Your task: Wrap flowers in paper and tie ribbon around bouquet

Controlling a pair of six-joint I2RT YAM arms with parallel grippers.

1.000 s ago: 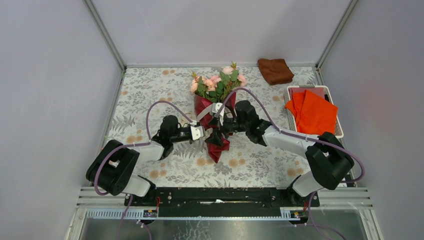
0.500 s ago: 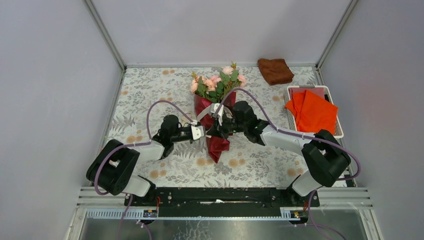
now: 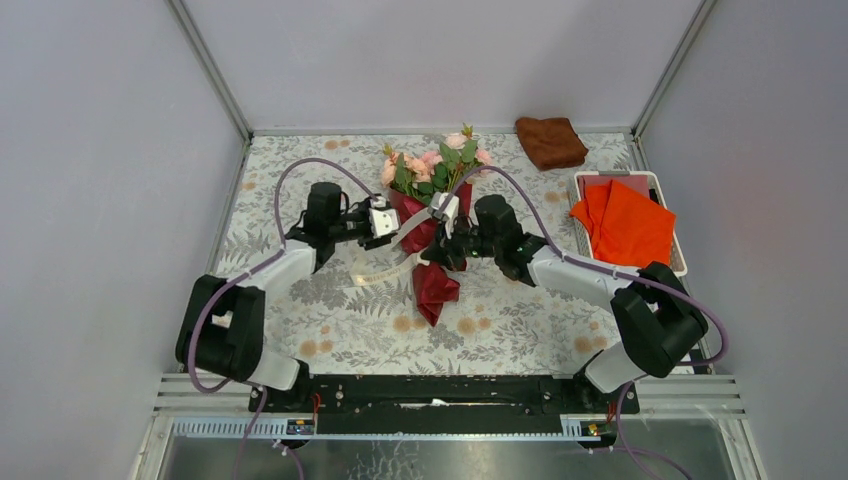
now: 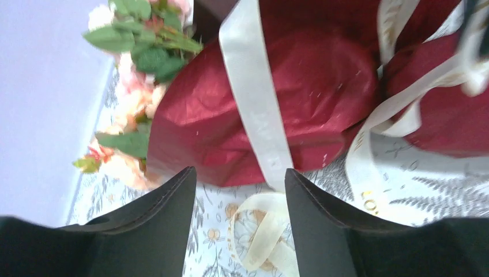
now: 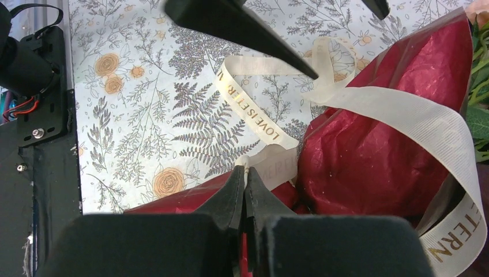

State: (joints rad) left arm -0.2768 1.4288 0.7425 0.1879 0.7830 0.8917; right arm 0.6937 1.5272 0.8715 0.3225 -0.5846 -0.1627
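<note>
The bouquet lies mid-table, its pink flowers point(image 3: 435, 165) pointing to the far side and its dark red paper point(image 3: 432, 285) cone tapering toward me. The cream ribbon point(image 3: 408, 233) crosses the cone, and a loose end trails over the cloth to the left. My left gripper point(image 3: 388, 221) is open beside the cone's upper left. In the left wrist view a ribbon point(image 4: 254, 109) strip runs over the paper point(image 4: 311, 81) past its spread fingers point(image 4: 167, 213), with nothing between them. My right gripper point(image 5: 245, 170) is shut on a ribbon point(image 5: 403, 115) end at the cone's waist, against the paper point(image 5: 369, 156).
A brown folded cloth point(image 3: 550, 141) lies at the back right. A white basket point(image 3: 662, 183) holding orange sheets point(image 3: 625, 225) stands against the right wall. Enclosure walls close in the floral tablecloth on three sides.
My left gripper has let go of the ribbon, opened, and swung away to the cone's upper left. My right gripper has closed on the ribbon at the cone's middle.
</note>
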